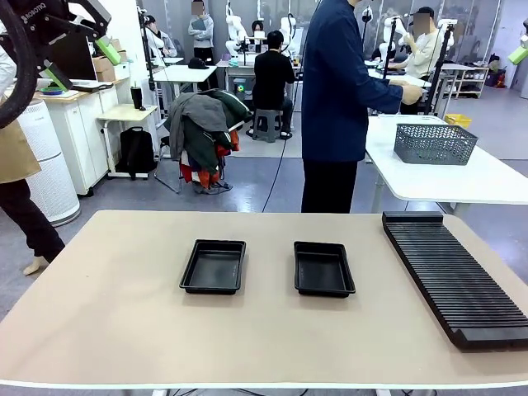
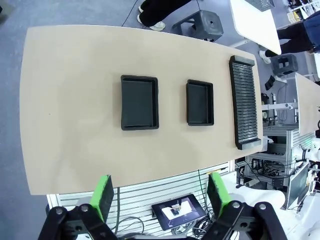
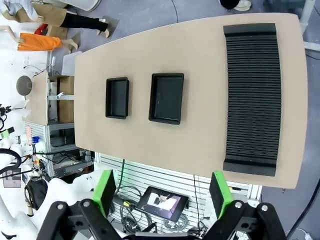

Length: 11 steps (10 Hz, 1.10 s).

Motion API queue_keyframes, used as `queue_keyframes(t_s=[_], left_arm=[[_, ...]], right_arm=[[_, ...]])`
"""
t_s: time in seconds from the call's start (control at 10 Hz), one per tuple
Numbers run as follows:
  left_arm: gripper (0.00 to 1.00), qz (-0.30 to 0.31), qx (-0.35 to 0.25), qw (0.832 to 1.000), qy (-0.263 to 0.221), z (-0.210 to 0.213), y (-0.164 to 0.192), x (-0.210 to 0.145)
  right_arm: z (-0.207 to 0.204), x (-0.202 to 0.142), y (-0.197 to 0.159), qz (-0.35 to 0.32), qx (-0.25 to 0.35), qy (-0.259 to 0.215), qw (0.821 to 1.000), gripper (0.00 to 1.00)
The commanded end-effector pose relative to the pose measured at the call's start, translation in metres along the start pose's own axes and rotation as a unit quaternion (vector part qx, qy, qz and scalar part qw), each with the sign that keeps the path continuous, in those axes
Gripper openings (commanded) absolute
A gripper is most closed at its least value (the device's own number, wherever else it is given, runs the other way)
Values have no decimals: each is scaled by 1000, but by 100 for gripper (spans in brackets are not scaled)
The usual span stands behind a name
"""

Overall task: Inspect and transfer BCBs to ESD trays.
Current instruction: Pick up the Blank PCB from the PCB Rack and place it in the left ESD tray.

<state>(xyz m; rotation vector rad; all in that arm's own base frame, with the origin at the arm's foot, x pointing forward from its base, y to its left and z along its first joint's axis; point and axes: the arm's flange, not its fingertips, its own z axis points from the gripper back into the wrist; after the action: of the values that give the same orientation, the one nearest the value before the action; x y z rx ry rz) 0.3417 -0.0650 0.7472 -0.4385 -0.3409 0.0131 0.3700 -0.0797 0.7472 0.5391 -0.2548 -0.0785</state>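
Note:
Two empty black ESD trays sit side by side mid-table: the left tray (image 1: 214,266) (image 2: 139,102) (image 3: 117,98) and the right tray (image 1: 323,268) (image 2: 200,102) (image 3: 167,98). The BCBs are out of view. My left gripper (image 1: 82,63) (image 2: 161,195) hangs high over the table's near left side, open and holding nothing. High above the near edge, my right gripper (image 3: 162,191) is also open and holds nothing. One of its green fingertips (image 1: 518,54) shows at the top right edge of the front view.
A long black ribbed rack (image 1: 454,280) (image 2: 245,102) (image 3: 251,97) lies along the beige table's (image 1: 124,313) right side. A person in dark blue (image 1: 334,91) stands at the far edge, turned to a white table with a grey basket (image 1: 435,142).

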Motion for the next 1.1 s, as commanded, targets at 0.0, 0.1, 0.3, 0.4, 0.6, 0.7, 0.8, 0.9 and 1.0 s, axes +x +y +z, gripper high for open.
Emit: queue_keyframes(t_s=[0.0,0.1,0.3,0.4,0.6,0.7,0.8,0.9,1.0], left_arm=[[100,4,9,1000,11,0,-3,0],[100,3,9,1000,10,1,-3,0],[100,6,10,1000,11,2,-2,0],[100,8,13,1000,12,3,-2,-1],[100,9,26,1000,13,4,-3,-3],[100,8,29,999,14,5,-4,-3],[100,8,31,999,15,5,-5,-3],[100,8,29,999,14,5,-5,-2],[100,-5,14,1000,8,1,-1,-3]], right_arm=[[3,-5,6,-11,-15,6,1000,100],[5,-6,7,-14,-20,1,1000,100],[5,-4,5,-18,-13,4,1000,100],[2,-1,3,-22,-9,9,1000,100],[3,-2,3,1,-5,-3,1000,100],[3,-2,3,1,-5,-3,1000,100],[3,-2,3,1,-5,-3,1000,100],[3,-2,3,1,-5,-3,1000,100],[3,-2,3,1,-5,-3,1000,100]])
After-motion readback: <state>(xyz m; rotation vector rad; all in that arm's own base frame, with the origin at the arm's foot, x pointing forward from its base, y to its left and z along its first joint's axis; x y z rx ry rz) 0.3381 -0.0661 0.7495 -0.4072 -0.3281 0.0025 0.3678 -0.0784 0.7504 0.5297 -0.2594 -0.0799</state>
